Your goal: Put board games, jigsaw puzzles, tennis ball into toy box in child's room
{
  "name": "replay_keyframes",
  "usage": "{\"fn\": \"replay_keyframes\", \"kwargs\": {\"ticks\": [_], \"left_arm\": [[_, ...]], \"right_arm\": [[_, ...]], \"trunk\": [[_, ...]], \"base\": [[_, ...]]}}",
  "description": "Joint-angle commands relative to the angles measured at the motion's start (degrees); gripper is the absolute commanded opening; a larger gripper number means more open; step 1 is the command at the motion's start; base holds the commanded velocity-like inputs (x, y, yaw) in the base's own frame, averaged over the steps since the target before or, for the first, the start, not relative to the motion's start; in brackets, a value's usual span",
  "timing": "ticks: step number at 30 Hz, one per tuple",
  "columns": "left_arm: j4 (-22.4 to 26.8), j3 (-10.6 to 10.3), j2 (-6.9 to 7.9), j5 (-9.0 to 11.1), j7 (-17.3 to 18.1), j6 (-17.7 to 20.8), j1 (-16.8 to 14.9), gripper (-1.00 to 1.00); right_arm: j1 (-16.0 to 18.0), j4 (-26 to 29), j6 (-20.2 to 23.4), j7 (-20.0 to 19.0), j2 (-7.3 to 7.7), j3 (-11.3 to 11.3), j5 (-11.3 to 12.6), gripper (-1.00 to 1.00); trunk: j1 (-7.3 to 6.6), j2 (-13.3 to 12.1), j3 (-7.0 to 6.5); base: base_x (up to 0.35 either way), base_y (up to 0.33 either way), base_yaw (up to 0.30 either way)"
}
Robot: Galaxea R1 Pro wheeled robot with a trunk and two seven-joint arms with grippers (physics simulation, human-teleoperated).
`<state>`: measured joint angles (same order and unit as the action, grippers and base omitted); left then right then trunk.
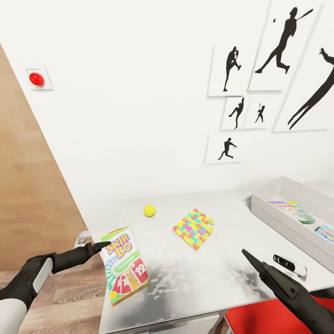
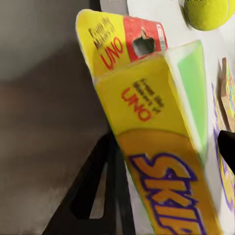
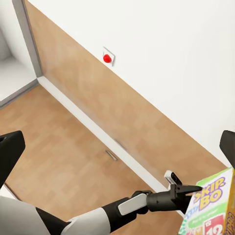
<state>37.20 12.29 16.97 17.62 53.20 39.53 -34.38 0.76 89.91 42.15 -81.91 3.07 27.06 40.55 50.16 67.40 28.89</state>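
At the far left of the head view, the left gripper (image 1: 105,244) reaches in from beyond the surface's (image 1: 218,273) left edge, its dark fingers (image 1: 99,246) meeting the top left corner of the Skip-Bo box (image 1: 125,265). This board game lies near the front left corner of the surface, long axis running from that near edge away toward the wall, its hang-tab end farthest from the robot. In the left wrist view the box (image 2: 161,147) sits between the two fingers, one finger (image 2: 98,191) dark along its side and the other just showing at the far edge — they look closed on it, though the contact itself is too blurred to be sure. The box seems tilted up off the surface at the gripped end.

Further in, the tennis ball (image 1: 149,211) rests behind the box, apart from it, and the jigsaw puzzle (image 1: 193,228) lies flat beside it toward the middle. The small black-and-white device (image 1: 289,265) near the front right is the right arm's own wrist camera.

The right gripper (image 1: 244,253) hovers over the front right of the surface, fingers spread and empty, its camera looking back at the left arm.

At the far right stands the toy box (image 1: 269,211), already holding games. It lies well to the right of the Skip-Bo box, so the left arm has the long carry — the right is nearer the toy box.
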Motion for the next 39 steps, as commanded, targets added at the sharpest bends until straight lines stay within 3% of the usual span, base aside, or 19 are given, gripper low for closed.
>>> {"fn": "replay_keyframes", "kwargs": {"ticks": [1, 7, 11, 17, 39], "left_arm": [[0.0, 0.0, 0.0, -0.1, 0.2, 0.1, 0.0, -1.0], [0.1, 0.2, 0.05, 0.0, 0.5, 0.1, 0.0, -1.0], [0.2, 0.2, 0.08, -0.2, 4.5, 0.1, 0.0, -1.0], [0.2, 0.2, 0.15, -0.6, 6.4, 0.3, 0.0, -1.0], [0.2, 0.2, 0.43, -0.1, 6.9, 0.7, 0.0, -1.0]], "right_arm": [[0.0, 0.0, 0.6, -0.1, 0.01, 0.0, 0.1, 1.0], [0.0, 0.0, 0.6, -0.1, 0.01, 0.0, 0.1, 1.0], [0.0, 0.0, 0.6, -0.1, 0.01, 0.0, 0.1, 1.0], [0.0, 0.0, 0.5, -0.1, 0.01, 0.0, 0.1, 1.0], [0.0, -0.4, 0.5, 1.2, 0.17, 1.4, 0.0, 1.0]], "trunk": [[0.0, 0.0, 0.06], [0.0, 0.0, 0.06], [0.0, 0.0, 0.06], [-1.32, -2.4, -1.02], [-6.15, -11.2, -4.97]], "base": [[0.0, 0.0, 0.0], [0.0, 0.0, 0.0], [0.0, 0.0, 0.0], [0.0, 0.0, 0.0], [0.0, 0.0, 0.0]]}}
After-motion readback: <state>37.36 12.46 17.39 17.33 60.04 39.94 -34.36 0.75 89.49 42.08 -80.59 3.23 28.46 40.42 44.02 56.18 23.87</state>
